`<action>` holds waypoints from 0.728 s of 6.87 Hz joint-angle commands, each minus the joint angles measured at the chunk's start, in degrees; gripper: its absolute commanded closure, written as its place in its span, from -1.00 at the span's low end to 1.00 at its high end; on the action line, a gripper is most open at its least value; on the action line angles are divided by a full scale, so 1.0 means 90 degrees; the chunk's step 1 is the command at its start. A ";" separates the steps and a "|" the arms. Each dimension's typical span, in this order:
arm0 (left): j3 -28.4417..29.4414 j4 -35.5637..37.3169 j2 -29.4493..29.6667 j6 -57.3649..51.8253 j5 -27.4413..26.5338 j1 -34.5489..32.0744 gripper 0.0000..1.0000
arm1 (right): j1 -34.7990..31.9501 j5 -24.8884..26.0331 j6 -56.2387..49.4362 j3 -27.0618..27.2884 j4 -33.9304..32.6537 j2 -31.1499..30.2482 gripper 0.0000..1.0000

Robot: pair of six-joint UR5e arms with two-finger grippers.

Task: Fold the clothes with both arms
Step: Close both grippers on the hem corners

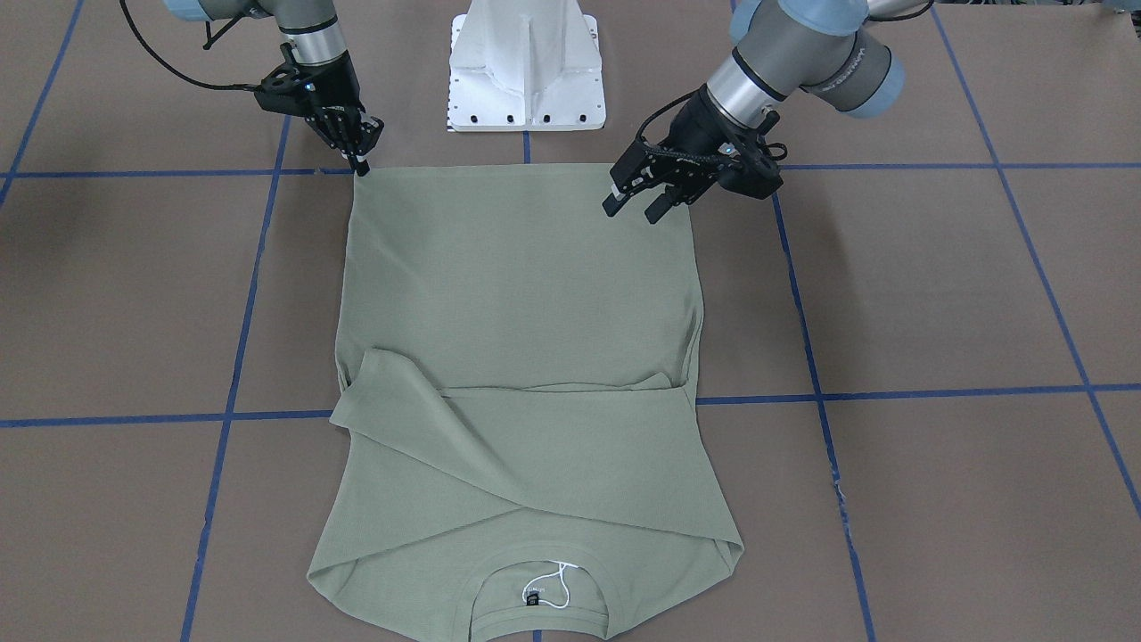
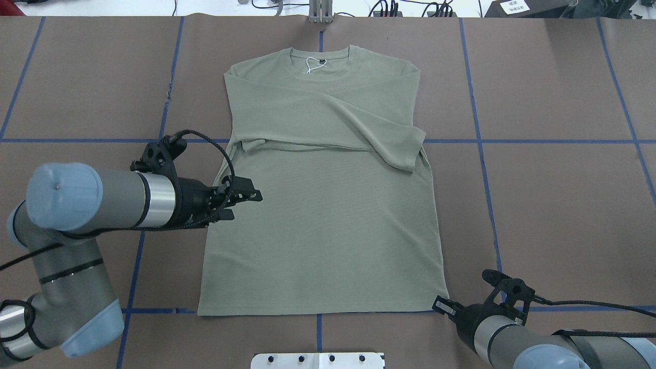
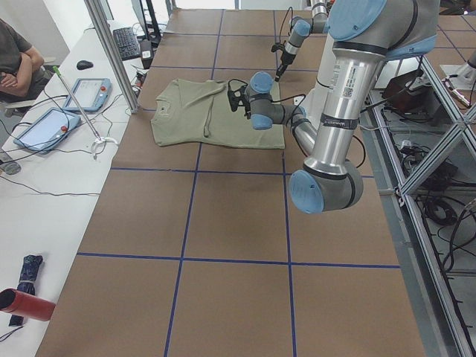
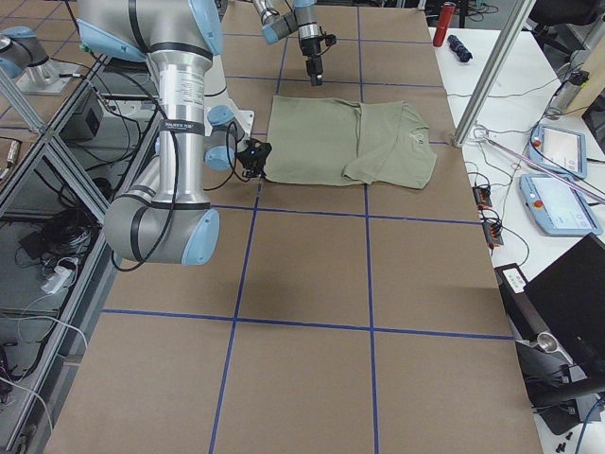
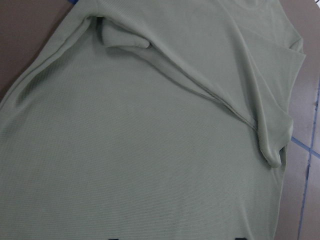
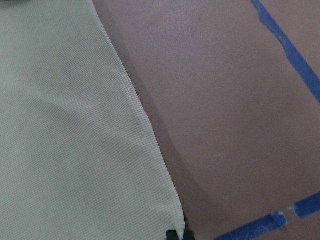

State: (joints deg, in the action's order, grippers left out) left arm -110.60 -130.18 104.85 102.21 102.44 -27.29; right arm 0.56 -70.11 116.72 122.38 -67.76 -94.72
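Note:
The sage-green shirt lies flat on the brown table, collar away from the robot, with both sleeves folded across the chest. Its black neck label with white string shows in the collar. My left gripper hovers open over the shirt's left side edge, below the folded sleeves; the left wrist view shows only cloth between its fingers. My right gripper is down at the hem's right corner. Its fingertips are pinched together on that corner of the shirt.
The white pedestal base stands just behind the hem. Blue tape lines grid the brown table. A side table holds tablets and cables, with a seated person beside it. A metal pole rises near the collar end.

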 commanded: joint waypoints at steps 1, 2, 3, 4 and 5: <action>-0.0725 0.2137 -0.0185 0.0205 -0.1076 0.1112 -0.63 | -0.0004 0.0006 0.0000 0.0122 0.0000 -0.0062 1.00; -0.0884 0.2507 -0.0388 0.0534 -0.1186 0.1427 -0.63 | -0.0004 0.0006 0.0000 0.0122 0.0000 -0.0062 1.00; -0.0885 0.2521 -0.0700 0.0760 -0.1554 0.1875 -0.61 | 0.0006 0.0006 0.0000 0.0122 0.0000 -0.0062 1.00; -0.0885 0.2521 -0.0867 0.0791 -0.1703 0.1986 -0.60 | 0.0006 0.0006 0.0000 0.0122 0.0010 -0.0062 1.00; -0.0837 0.2531 -0.0898 0.0791 -0.1734 0.2141 -0.60 | 0.0006 0.0006 0.0000 0.0122 0.0000 -0.0062 1.00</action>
State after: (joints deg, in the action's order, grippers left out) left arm -118.33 -107.75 97.80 108.92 87.90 -9.95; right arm 0.60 -70.05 116.72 123.48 -67.73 -95.27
